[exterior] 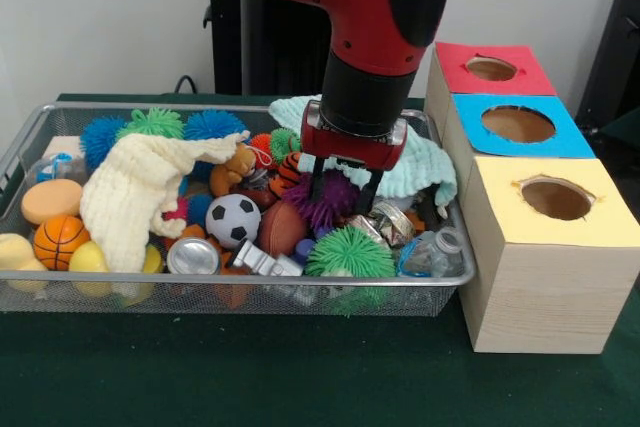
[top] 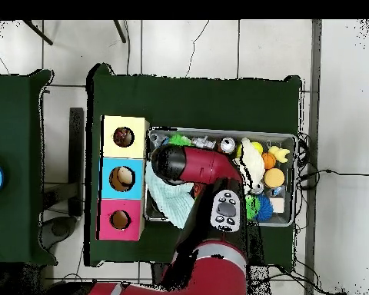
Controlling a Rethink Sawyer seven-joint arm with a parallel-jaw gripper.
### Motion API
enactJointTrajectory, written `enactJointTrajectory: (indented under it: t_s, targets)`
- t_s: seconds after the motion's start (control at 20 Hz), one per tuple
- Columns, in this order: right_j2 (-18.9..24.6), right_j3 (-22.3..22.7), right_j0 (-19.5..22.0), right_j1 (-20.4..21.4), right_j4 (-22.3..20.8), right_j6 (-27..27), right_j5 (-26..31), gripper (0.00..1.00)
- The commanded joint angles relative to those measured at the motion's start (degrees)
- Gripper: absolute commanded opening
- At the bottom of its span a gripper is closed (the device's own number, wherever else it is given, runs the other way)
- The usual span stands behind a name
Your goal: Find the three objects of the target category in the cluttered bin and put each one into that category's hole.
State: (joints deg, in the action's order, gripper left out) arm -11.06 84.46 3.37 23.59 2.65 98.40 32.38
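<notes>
The wire mesh bin (exterior: pixel 200 285) is full of toys and sits left of three wooden boxes. My gripper (exterior: pixel 343 190) hangs low over the bin's right half, open. Its two dark fingers (exterior: pixel 315 185) straddle the top of a purple spiky ball (exterior: pixel 325 205). A green spiky ball (exterior: pixel 350 252) lies just in front of it and a brown football (exterior: pixel 283 227) to its left. The boxes have a red top (exterior: pixel 520 82), a blue top (exterior: pixel 470 122) and a yellow top (exterior: pixel 500 202), each with a round hole. In the overhead view the arm (top: pixel 189 165) hides the gripper above the bin (top: pixel 218 131).
A cream cloth (exterior: pixel 140 187) drapes over the left toys and a mint cloth (exterior: pixel 425 167) lies at the back right. A soccer ball (exterior: pixel 233 219), basketball (exterior: pixel 60 237), silver can (exterior: pixel 192 257), crushed can (exterior: pixel 390 222) and plastic bottle (exterior: pixel 437 252) crowd the bin.
</notes>
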Motion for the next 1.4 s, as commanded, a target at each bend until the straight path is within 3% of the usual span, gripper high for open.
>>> enactJointTrajectory:
  t_s: [0.05, 0.4, 1.0, 1.4]
  targets:
    - [-0.13, -4.23, -2.07, -0.52, 4.42, 15.88, 5.74, 1.00]
    - [-2.60, -9.00, -5.39, -4.95, 7.84, 19.43, 6.58, 1.00]
    - [-4.26, -12.57, -8.50, -8.41, 11.43, 22.76, 7.13, 1.00]
    - [-3.14, -15.05, -5.58, -11.68, 10.01, 18.38, 5.27, 1.00]
